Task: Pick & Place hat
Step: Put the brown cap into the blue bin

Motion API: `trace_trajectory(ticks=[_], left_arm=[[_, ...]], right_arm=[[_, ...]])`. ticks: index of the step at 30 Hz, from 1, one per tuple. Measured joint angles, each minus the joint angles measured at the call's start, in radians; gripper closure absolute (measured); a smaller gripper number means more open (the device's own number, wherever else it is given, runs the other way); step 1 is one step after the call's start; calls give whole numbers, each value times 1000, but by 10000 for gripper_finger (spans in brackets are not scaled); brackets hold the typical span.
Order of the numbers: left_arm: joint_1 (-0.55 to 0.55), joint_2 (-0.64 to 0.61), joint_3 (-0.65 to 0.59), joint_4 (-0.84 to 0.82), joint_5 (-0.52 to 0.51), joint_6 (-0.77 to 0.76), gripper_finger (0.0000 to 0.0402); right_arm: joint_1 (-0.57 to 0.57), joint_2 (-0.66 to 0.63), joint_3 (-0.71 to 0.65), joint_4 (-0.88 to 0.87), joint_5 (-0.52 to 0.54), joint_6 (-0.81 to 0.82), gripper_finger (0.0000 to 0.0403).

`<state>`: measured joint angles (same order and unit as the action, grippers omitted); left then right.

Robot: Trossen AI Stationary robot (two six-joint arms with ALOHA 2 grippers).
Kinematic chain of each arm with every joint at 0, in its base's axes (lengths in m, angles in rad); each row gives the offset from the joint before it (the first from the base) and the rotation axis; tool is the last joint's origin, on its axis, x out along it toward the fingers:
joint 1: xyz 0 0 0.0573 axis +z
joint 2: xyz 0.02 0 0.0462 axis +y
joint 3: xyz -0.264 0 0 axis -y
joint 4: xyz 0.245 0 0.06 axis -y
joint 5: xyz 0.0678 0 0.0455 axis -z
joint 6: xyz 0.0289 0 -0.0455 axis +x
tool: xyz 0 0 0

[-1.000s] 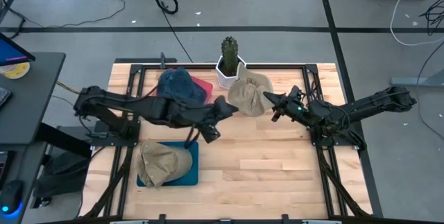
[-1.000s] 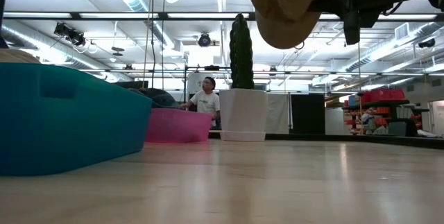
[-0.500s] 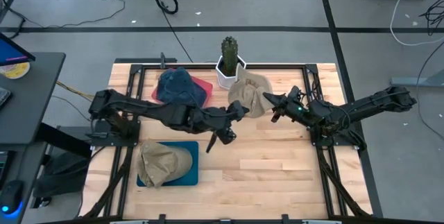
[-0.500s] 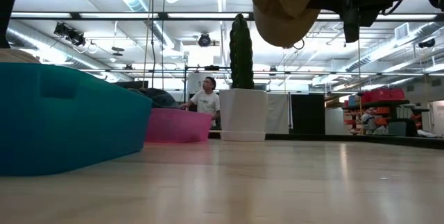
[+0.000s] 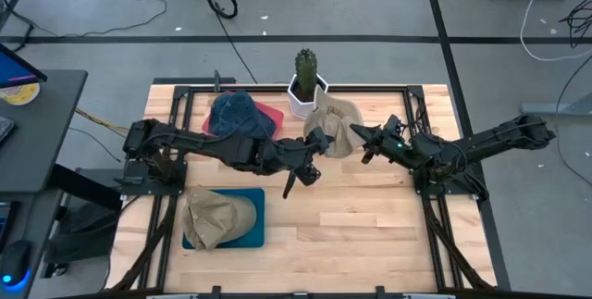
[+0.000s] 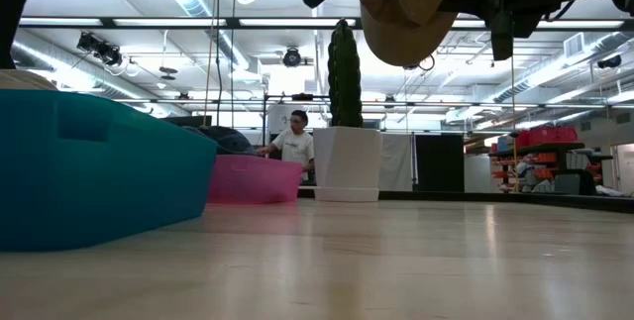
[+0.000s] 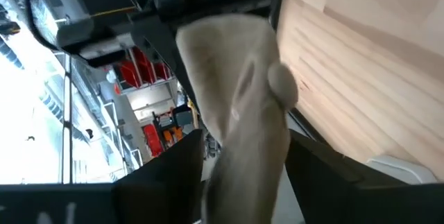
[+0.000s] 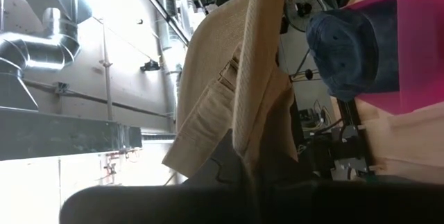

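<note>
A tan hat (image 5: pixel 335 125) hangs in the air over the table's far middle, with my right gripper (image 5: pixel 359 134) shut on it; in the low view the hat (image 6: pixel 406 18) is well above the tabletop. My left gripper (image 5: pixel 321 142) is open at the hat's left side. In the left wrist view the hat (image 7: pixel 239 106) stands between its two fingers, and I cannot tell whether they touch it. A second tan hat (image 5: pixel 215 217) lies on a blue tray (image 5: pixel 257 225) at the near left. My right gripper holds the tan hat by its edge on the table's right side (image 5: pixel 350 132), coming in about level from the right. The hat's cloth (image 8: pixel 243 78) hangs in folds in front of the fingers, which hides the place of contact. The hat is lifted clear of the table.
A cactus in a white pot (image 5: pixel 304 86) stands just behind the hat at the far edge. A blue hat (image 5: pixel 239 114) lies on a pink tray (image 5: pixel 270 114) at the far left. Bare wood spreads over the near middle and right (image 5: pixel 370 216). A person (image 6: pixel 294 142) stands beyond the table.
My left gripper has moved toward the table's right edge and somewhat down, up to the hanging tan hat, so that its fingers now stand on either side of it. The hat and my right gripper have kept still.
</note>
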<state>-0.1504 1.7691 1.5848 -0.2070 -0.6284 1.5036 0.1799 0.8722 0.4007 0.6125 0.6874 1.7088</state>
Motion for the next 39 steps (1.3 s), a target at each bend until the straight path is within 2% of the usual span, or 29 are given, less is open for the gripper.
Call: trace_trajectory(ticks=[7,16,23,27,33,39], left_arm=[[23,0,0,0,0,0,255],[24,0,0,0,37,-1,388],[24,0,0,0,38,-26,392],[24,0,0,0,38,-27,395],[24,0,0,27,36,-70,396],[22,-1,0,52,-30,-103,397]], right_arm=[[0,0,0,0,0,-8,399],[0,0,0,0,-15,-8,395],[0,0,0,-1,-16,-23,396],[0,0,0,0,-40,-61,383],[0,0,0,20,-102,-150,334],[0,-3,0,46,-116,-197,264]])
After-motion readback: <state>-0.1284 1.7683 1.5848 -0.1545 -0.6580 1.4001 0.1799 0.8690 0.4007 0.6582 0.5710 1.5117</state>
